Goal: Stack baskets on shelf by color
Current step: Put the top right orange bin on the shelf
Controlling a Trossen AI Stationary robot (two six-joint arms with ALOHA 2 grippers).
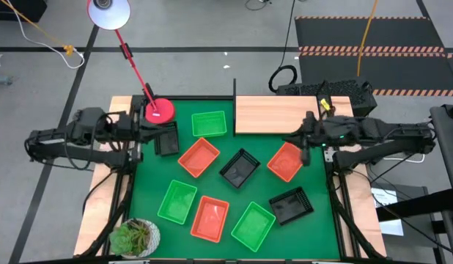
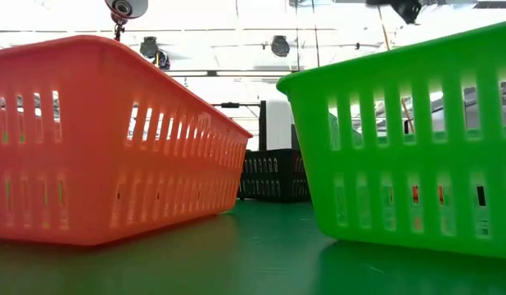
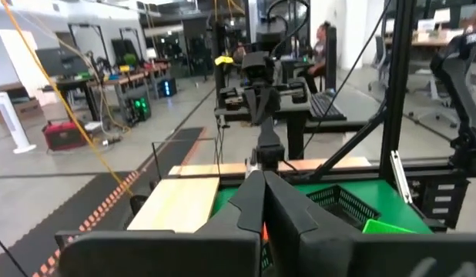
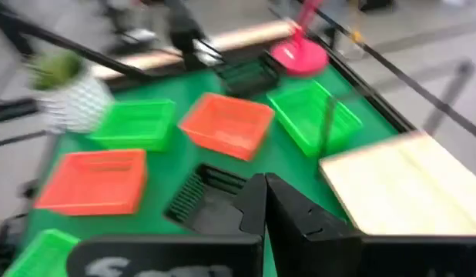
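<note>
Nine baskets lie scattered on the green mat: green ones, orange-red ones, black ones. The bare wood shelf lies at the mat's far right. My left gripper hovers shut at the far left, beside the black basket there. My right gripper hovers shut over the far edge of the right orange-red basket, next to the shelf.
A red lamp base stands at the far left corner, its stem slanting away from the table. A potted plant sits at the near left corner. In the low view an orange-red basket and a green basket fill the foreground.
</note>
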